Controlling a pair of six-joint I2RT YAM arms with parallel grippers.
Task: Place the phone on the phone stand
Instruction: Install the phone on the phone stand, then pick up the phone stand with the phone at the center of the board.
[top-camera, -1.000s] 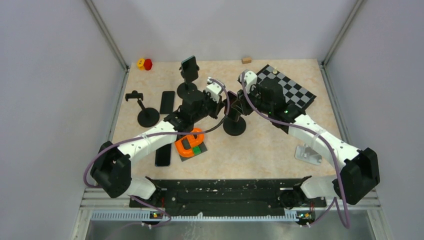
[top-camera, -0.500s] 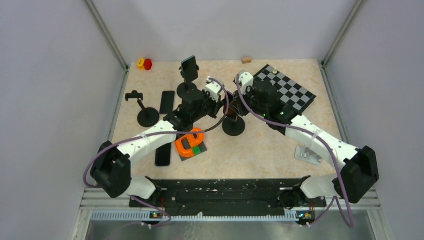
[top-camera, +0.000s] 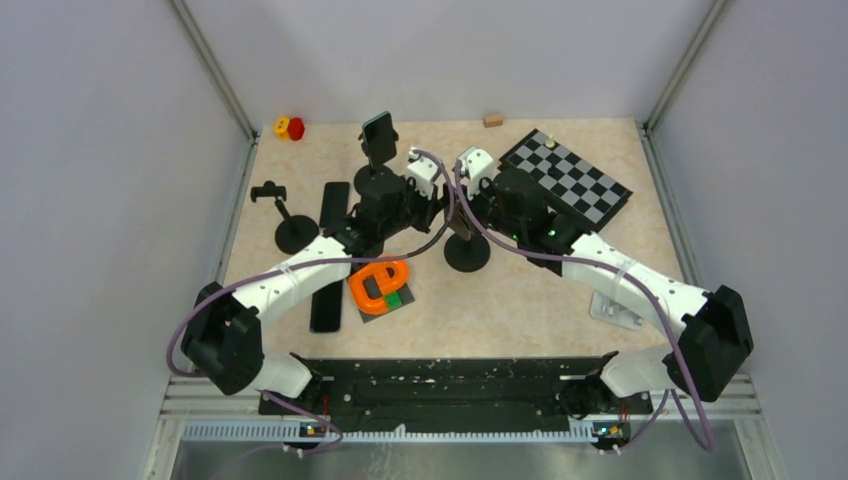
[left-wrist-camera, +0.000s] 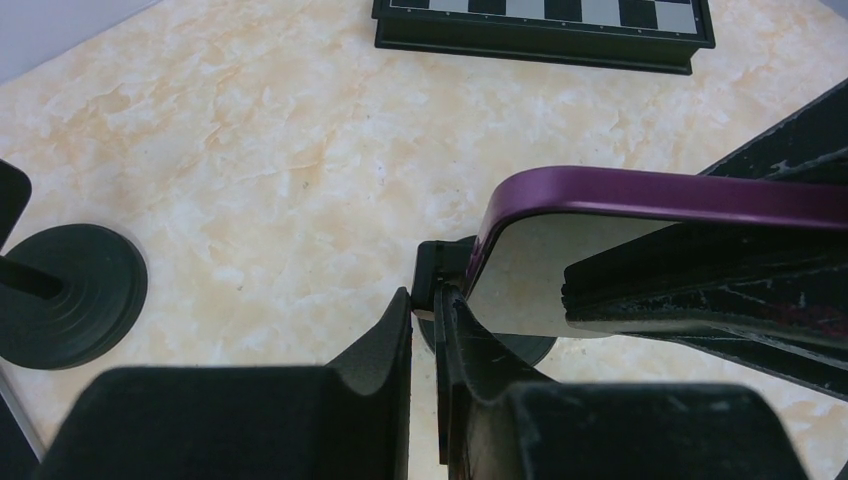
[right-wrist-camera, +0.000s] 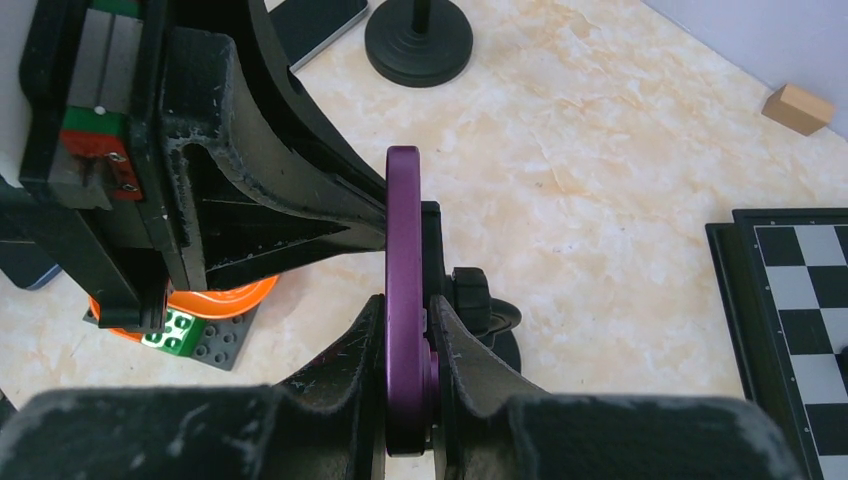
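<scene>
My right tool (right-wrist-camera: 405, 315) pinches the slim purple-edged phone (right-wrist-camera: 404, 220) edge-on, right at the head of the black round-based phone stand (top-camera: 467, 254) on the beige marbled surface (top-camera: 530, 300). My left tool (left-wrist-camera: 428, 312), its fingers slightly apart, sits at the stand's head, beside the phone.

My left gripper (left-wrist-camera: 425, 302), right gripper (right-wrist-camera: 405, 308) and phone (right-wrist-camera: 403, 200) crowd the phone stand (top-camera: 468, 256). Bare table (top-camera: 505, 300) lies open nearer me, short of the chessboard (top-camera: 590, 185).
</scene>
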